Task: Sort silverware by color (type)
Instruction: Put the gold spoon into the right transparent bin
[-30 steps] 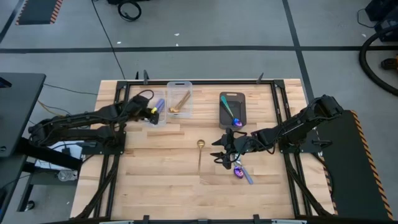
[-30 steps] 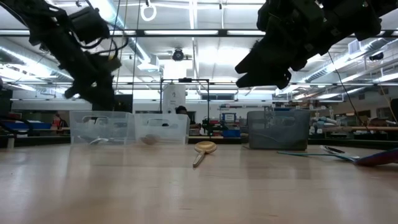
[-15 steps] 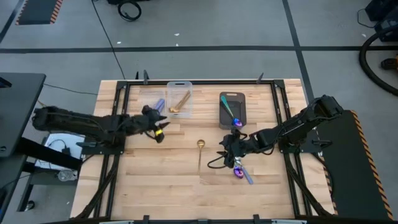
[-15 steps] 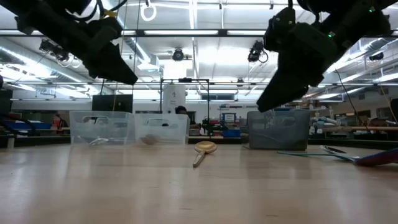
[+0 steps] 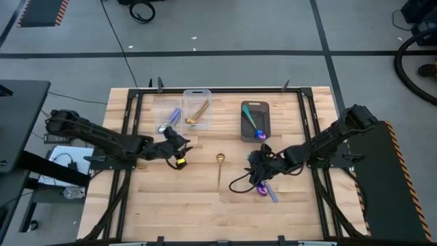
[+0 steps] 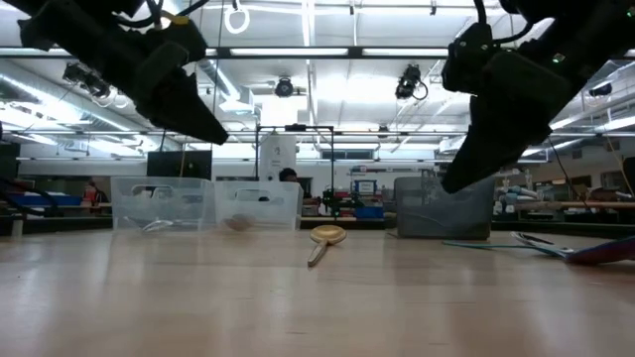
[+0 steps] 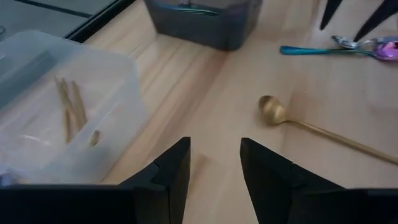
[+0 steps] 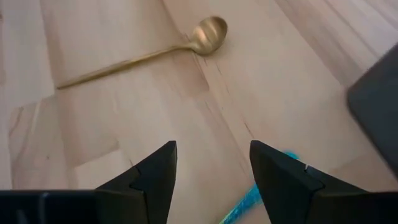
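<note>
High view, left to right: the left pincer (image 5: 183, 156) hovers open and empty over the bench (image 5: 177, 212), just below the clear bins (image 5: 183, 113). The gold spoon (image 5: 220, 171) lies mid-bench between both arms — bowl toward the bins, handle running toward the bench's near edge. The right pincer (image 5: 258, 179) hangs open right above the blue-purple spoon (image 5: 265, 190), whose teal handle slants up and to the left; that spoon looks like its pick.

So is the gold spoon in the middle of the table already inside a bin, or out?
Out. The gold spoon lies flat on the bare wood, apart from the clear bin that holds other gold pieces; neither gripper touches it.
</note>
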You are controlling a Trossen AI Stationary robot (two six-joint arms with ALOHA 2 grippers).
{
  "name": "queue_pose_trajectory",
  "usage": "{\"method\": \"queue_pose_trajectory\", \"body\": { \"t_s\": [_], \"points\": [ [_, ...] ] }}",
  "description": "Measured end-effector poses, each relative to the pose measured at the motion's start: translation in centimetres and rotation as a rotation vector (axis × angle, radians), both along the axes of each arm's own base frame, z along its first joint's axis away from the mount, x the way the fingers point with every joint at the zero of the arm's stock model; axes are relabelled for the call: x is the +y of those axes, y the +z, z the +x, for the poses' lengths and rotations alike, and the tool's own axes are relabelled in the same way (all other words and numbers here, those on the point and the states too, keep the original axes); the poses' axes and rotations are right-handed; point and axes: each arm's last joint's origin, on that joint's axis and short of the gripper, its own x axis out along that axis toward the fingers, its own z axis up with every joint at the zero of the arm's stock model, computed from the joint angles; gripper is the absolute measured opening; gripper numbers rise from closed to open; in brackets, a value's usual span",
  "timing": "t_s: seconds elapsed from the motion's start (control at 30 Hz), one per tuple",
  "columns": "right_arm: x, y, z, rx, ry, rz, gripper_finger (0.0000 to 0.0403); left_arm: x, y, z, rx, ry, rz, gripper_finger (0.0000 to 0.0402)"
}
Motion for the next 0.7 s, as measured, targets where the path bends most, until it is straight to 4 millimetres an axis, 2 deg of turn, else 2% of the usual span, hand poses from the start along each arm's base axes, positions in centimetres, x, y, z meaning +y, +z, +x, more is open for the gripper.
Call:
{"method": "queue_pose_trajectory", "body": {
  "t_s": [0.33, 0.7],
  "points": [
    [-0.3, -0.9, -1.5, 0.158, -0.077, 0.043, 0.0212, -2.0, 0.1, 3.4, 0.042, -0.033, -0.013, 0.0148],
    [-0.5, -0.9, -1.8, 0.139, -0.133, -0.037, 0.0212, -3.4, -1.7, 7.7, 0.167, 0.002, -0.074, 0.0148]
  ]
}}
